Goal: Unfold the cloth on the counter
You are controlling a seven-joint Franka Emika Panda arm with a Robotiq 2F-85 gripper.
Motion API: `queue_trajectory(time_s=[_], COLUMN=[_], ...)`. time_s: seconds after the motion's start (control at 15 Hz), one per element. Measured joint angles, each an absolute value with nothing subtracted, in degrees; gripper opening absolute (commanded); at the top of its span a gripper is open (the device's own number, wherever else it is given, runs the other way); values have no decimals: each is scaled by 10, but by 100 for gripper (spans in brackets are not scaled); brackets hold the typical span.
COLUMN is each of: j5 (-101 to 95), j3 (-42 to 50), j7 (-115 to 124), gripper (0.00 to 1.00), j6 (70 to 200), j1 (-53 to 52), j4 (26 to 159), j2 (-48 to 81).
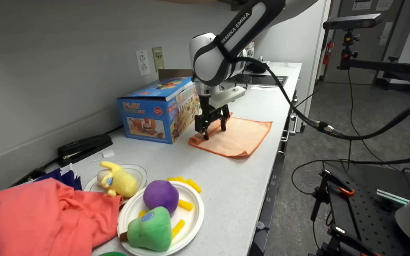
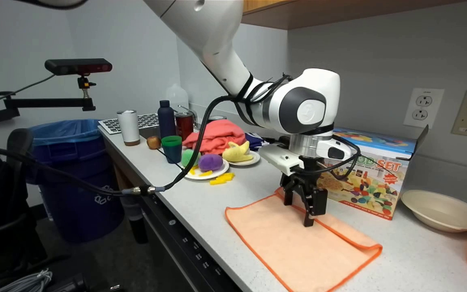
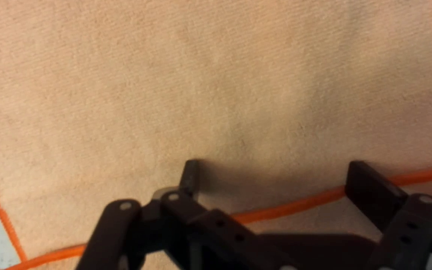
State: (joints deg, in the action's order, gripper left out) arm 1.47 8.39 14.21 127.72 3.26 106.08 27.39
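The black two-fingered claw (image 3: 272,168) stands released, its fingers (image 3: 371,195) spread wide and nothing gripped. The small, thin salmon-orange fabric cloth (image 2: 290,247) lies directly beneath it, on the long light grey-white smooth counter (image 1: 226,188); whether the tips touch the weave I cannot tell. Under the claw runs a bright orange stitched hem (image 3: 294,206), apparently the free edge of a narrow folded flap (image 2: 345,232) on the side toward the colourful printed cardboard toy box (image 2: 363,182), near the claw.

The step in hand, I judge, is picking up that flap. Do it well by setting both tips at the hem and closing gently — the claw should gather the top layer only, since a deep pinch would drag the whole cloth. Then lift slightly, carry the hem toward the box side of the claw, and lay it down before letting go — the box may leave little room there.
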Motion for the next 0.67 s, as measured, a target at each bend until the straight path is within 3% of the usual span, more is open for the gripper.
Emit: queue_trajectory(time_s=[0.67], j5=[15], j3=[84], j7=[142], gripper=[100], j6=[1279], j1=[40], j4=[1020], j2=[298])
